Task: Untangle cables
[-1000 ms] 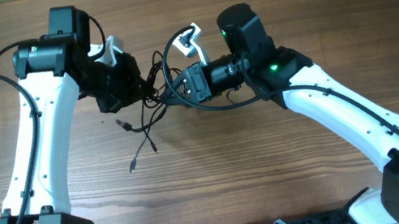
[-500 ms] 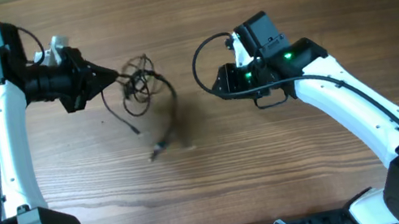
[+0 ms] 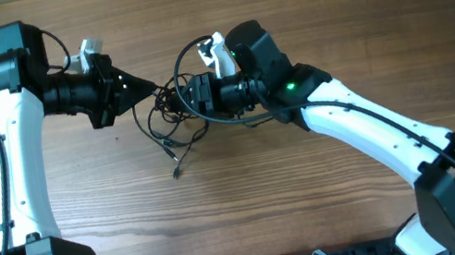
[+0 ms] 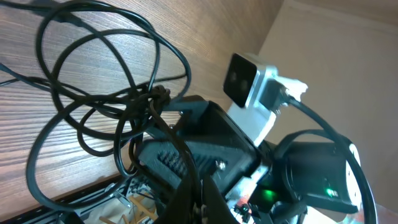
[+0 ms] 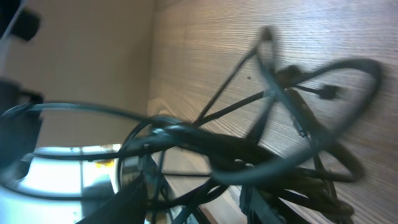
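The cables are a loose black bunch held up above the wooden table between my two grippers; one strand trails down to a small plug end. My left gripper points right and is shut on a strand at the bunch's upper left. In the left wrist view the jaws are pinched together, with a cable rising from them into the loops. My right gripper faces left at the bunch's right side. Its fingers stand apart, open, with blurred cable strands passing between them.
Thicker black arm wiring loops above my right wrist. The right gripper's body fills the left wrist view just behind the knot. Bare wooden table lies to the front and right.
The arms swung apart, dragging the bunch left, then came together again. My right gripper has opened and moved left into the bunch. The left gripper stays shut on its strand.
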`<state>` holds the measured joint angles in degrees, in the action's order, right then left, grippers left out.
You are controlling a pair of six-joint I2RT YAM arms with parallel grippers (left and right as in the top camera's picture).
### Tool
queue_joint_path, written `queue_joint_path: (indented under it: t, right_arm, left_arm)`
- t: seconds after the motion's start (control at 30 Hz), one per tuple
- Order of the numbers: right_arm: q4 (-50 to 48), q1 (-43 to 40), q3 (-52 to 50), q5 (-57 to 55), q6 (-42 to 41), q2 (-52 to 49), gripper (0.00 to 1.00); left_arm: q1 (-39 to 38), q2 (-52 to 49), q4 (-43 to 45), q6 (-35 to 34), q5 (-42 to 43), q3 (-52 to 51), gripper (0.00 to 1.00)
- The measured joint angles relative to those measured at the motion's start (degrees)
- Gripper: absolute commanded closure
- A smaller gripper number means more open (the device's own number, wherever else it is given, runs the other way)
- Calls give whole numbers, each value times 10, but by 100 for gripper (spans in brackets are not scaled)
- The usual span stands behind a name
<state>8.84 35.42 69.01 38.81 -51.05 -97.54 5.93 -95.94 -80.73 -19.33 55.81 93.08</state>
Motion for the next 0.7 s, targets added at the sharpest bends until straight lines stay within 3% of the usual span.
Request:
queue_joint_path:
  t: [0.03,0.13,0.33,0.43,0.53,0.6,0.7]
  right_arm:
    - [-1,1,0,-3,-11,-5,59]
    - [-27,7,0,-6,-38,-28,96]
    - [-21,-15,-1,-4,-20,-34,96]
    - [32,-50,-3,10,21,14,96]
    - [83,-86,-3,8,75,133,96]
    - [81,-104,-3,1,103,194,96]
    - [-8,-103,-5,36,117,238,96]
  left_arm:
    - [0,0,-1,0,0,0,96]
    - [0,0,-3,0,0,0,96]
    - [1,0,-13,0,-34,0,96]
    - [16,0,-7,-38,-159,0,96]
    - [51,0,3,-114,-338,0,96]
    - [79,0,3,-143,-402,0,96]
    - [83,0,8,-159,-441,0,96]
